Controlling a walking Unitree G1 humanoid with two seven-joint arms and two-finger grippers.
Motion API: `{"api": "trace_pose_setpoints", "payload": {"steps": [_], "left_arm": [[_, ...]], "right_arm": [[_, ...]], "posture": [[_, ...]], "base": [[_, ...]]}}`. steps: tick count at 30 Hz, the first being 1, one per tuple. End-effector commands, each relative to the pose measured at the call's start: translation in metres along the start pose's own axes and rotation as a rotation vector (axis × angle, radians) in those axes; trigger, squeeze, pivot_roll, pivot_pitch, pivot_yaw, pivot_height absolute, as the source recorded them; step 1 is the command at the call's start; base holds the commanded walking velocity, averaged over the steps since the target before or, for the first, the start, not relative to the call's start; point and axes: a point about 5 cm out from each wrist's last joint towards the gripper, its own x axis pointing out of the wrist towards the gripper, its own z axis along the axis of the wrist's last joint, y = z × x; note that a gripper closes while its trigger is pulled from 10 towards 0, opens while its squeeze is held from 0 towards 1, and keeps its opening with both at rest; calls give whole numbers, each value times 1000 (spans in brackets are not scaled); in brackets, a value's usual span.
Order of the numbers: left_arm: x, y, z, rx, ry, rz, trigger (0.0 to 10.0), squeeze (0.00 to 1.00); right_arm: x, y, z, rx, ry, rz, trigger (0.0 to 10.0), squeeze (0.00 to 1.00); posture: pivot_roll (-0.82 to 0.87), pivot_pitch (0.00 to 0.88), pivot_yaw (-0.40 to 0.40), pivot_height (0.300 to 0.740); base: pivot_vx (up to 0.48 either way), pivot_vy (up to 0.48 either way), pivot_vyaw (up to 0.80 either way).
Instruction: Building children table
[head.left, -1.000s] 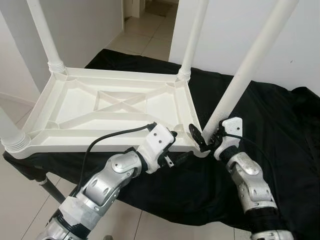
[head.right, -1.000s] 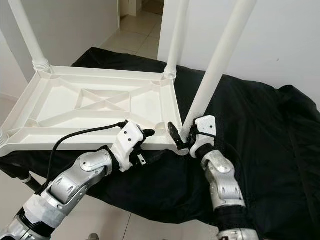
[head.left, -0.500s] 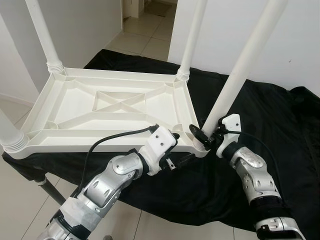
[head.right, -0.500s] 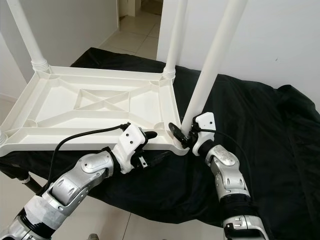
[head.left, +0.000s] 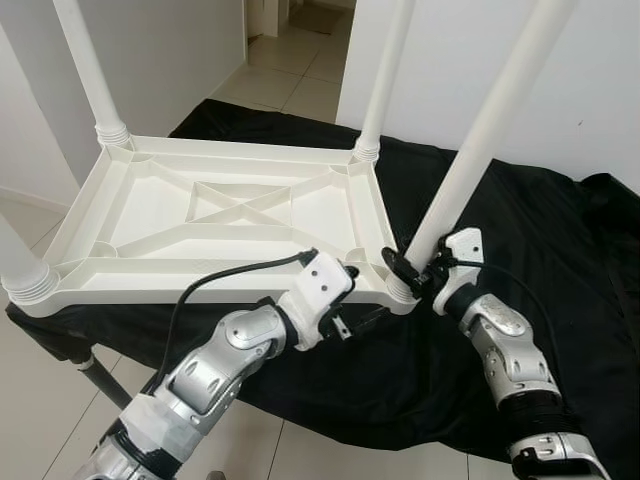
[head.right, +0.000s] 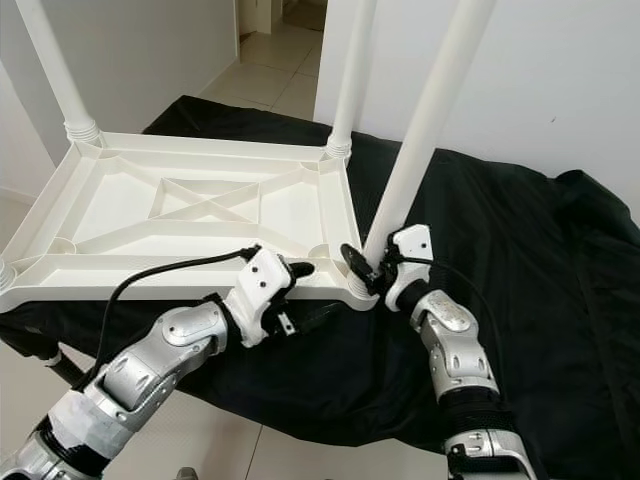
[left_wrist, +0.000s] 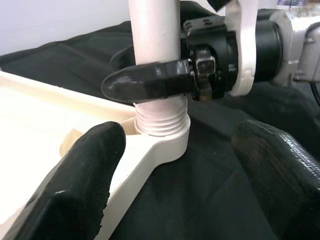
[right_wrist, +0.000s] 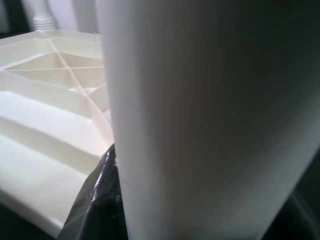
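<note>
Clamping the long white plastic leg (head.left: 470, 160) just above its threaded foot, the right tool (head.left: 415, 270) holds it tilted in the near-right corner socket of the upturned white plastic tabletop (head.left: 215, 215); the left tool (left_wrist: 170, 165) gapes wide just beside that corner.

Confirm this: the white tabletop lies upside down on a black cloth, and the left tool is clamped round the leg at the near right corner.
Not quite. The right tool is clamped round that leg, as the left wrist view shows; the left tool hangs open beside the corner. The tabletop does lie upside down on the black cloth.
</note>
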Motion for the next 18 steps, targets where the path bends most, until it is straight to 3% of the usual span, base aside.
{"api": "trace_pose_setpoints", "payload": {"steps": [1, 4, 14, 16, 18], "left_arm": [[2, -7, 1, -2, -12, -142, 10000, 0], [1, -6, 3, -26, -31, -128, 10000, 0], [-1, -1, 4, -24, -36, -112, 10000, 0], [-1, -1, 4, -24, -36, -112, 10000, 0], [-1, -2, 4, -24, -33, -118, 10000, 0]], "right_arm": [[-5, -2, -4, 2, 29, -74, 10000, 0], [-5, 3, -3, 0, 22, -96, 10000, 0], [-16, 26, -14, 29, 63, -413, 10000, 0], [-16, 26, -14, 29, 63, -413, 10000, 0], [-16, 34, -16, 87, 61, -543, 10000, 0]], "posture": [[-6, 0, -84, 740], [-8, 0, -83, 740], [-7, 0, -81, 740], [-7, 0, -81, 740], [-9, 0, -80, 740]], "base": [[0, 0, 0], [0, 0, 0], [0, 0, 0], [0, 0, 0], [0, 0, 0]]}}
